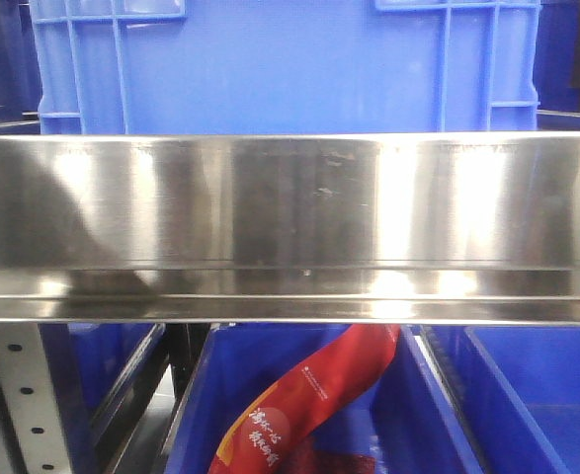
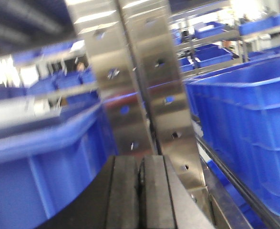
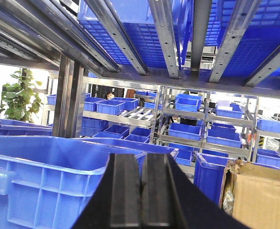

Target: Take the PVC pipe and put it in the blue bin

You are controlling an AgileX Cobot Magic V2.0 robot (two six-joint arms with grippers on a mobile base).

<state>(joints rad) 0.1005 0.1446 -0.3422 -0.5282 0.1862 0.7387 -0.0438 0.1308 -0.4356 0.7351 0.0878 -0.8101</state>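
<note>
The PVC pipe is out of view in every frame. My left gripper [image 2: 140,164] is shut with nothing between its pads, facing a perforated steel shelf post [image 2: 144,90]. My right gripper [image 3: 140,160] is shut and empty too, with a large blue bin [image 3: 39,167] just ahead to its left. In the front view a blue bin [image 1: 290,64] stands on the shelf above a broad steel rail [image 1: 290,222], and another blue bin [image 1: 418,415] below the rail holds a red packet [image 1: 304,400]. Neither gripper shows in the front view.
Blue crates flank the post in the left wrist view, one at left [image 2: 39,176] and one at right [image 2: 249,129]. Steel shelf rails [image 3: 168,33] run overhead in the right wrist view. A cardboard box [image 3: 261,195] stands at the lower right, with racks of blue bins behind.
</note>
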